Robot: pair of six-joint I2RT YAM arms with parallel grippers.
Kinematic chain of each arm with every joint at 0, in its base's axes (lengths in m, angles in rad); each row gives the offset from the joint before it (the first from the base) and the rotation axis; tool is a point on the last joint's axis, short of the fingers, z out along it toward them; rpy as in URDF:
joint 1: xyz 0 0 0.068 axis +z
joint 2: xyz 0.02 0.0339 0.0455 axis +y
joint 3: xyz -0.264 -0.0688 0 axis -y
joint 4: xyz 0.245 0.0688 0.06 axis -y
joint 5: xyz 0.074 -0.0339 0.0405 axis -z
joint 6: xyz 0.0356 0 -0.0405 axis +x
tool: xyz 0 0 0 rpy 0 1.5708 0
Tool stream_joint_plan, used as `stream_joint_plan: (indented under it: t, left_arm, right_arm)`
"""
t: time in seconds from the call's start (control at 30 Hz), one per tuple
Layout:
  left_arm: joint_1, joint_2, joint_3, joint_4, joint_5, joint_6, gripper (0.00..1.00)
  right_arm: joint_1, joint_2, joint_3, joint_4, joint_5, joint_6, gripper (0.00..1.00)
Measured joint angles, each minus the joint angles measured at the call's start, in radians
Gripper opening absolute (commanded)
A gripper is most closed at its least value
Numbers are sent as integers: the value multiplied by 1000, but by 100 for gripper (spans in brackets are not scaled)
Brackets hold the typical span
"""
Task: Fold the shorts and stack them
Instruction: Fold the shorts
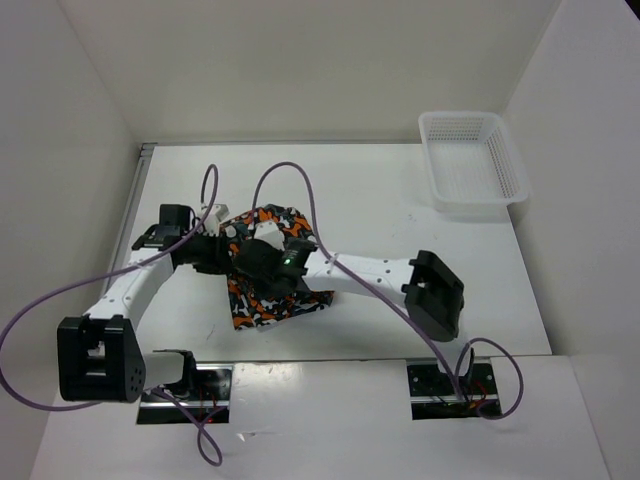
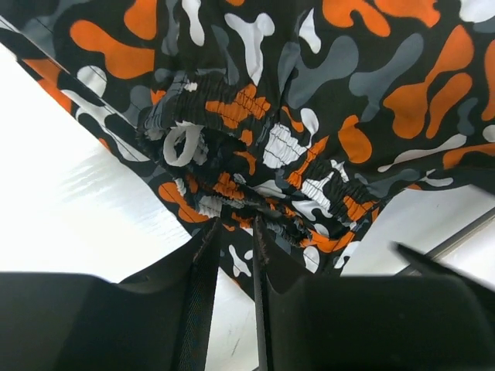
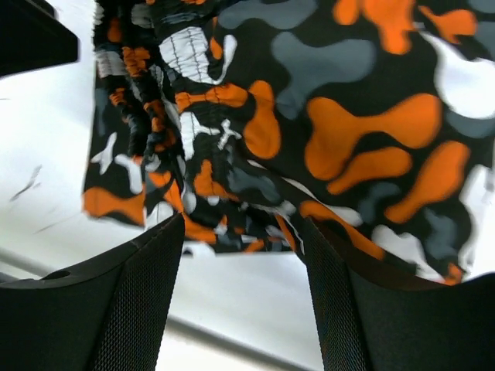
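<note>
Soft orange, grey, black and white camo-print fabric shorts (image 1: 262, 300) bunched mid white surface (image 1: 400, 200).
Top: left arm (image 1: 140, 280) and right arm (image 1: 370, 272) meet over shorts; white plastic mesh basket (image 1: 470, 165) well apart, far right. Left wrist: left gripper (image 2: 232, 228) jaws nearly together, empty, gathered waistband (image 2: 255, 154) just beyond them. Right wrist: right gripper (image 3: 244, 228) jaws spread wide, fabric just beyond them.

The shorts (image 1: 258, 306) are soft cloth printed with orange, grey, black and white blotches. They sit crumpled in a heap left of the counter's middle, closer to the near edge than the far one. Their gathered elastic waistband (image 2: 255, 182) is puckered, just beyond the tips of my left pincer (image 2: 234, 226).
</note>
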Motion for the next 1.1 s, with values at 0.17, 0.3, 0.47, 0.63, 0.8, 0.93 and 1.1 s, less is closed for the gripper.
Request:
stream_joint_plan:
  t: [0.17, 0.3, 0.47, 0.63, 0.8, 0.93, 1.1]
  left_arm:
    - [16, -31, 1, -5, -2, 0, 32]
    - [52, -52, 14, -23, -5, 0, 32]
    - [84, -71, 42, -35, -5, 0, 32]
    - [90, -88, 47, -43, -3, 0, 32]
    - [100, -92, 47, -53, -2, 0, 32]
    - [113, -96, 52, -58, 0, 0, 32]
    - [140, -103, 74, -71, 5, 0, 32]
  right_arm:
    - [48, 106, 27, -5, 63, -4, 68]
    - [60, 139, 27, -6, 98, -3, 62]
    - [58, 174, 40, -5, 174, 10, 22]
    - [58, 177, 40, -3, 201, 22, 0]
    - [58, 143, 40, -4, 195, 11, 0]
    - [58, 48, 60, -5, 182, -11, 0]
    - [58, -34, 142, 18, 141, -41, 4]
